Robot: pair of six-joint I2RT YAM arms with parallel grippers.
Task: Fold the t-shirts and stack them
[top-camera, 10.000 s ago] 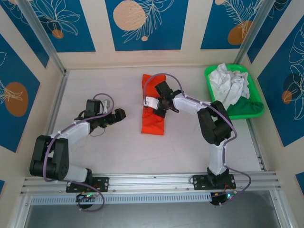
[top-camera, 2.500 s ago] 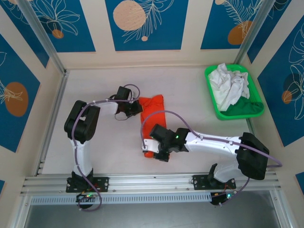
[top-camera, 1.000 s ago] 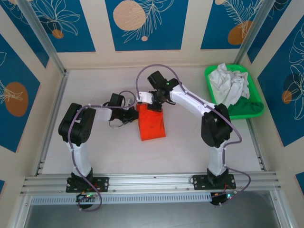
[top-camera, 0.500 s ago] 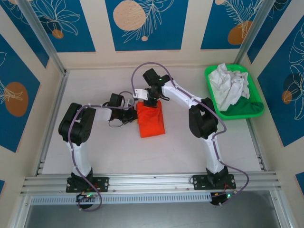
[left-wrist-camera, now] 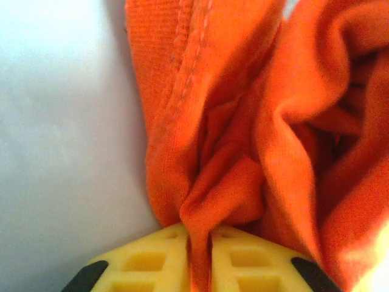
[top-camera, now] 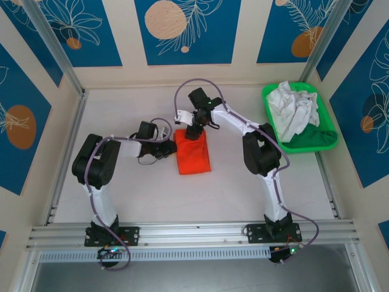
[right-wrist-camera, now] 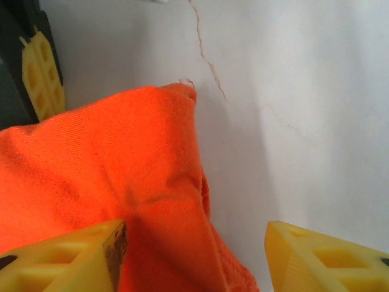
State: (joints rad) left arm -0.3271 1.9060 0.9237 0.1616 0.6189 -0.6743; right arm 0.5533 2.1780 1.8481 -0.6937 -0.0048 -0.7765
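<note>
Green tray (top-camera: 317, 137), right of orange shirt (top-camera: 193, 156), holds white shirt (top-camera: 295, 109).

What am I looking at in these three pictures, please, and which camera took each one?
These are two robot arms bolted to the near edge of a table, each ending in a two-finger gripper. The wide picture looks down from above and behind them. The other two come from a camera on each wrist, which is why yellow fingers show at the bottom. On the table lies a folded orange t-shirt. The left gripper pinches a fold at its side edge. The right gripper is open over its far end. To the right, a green tray holds a crumpled white t-shirt.
</note>
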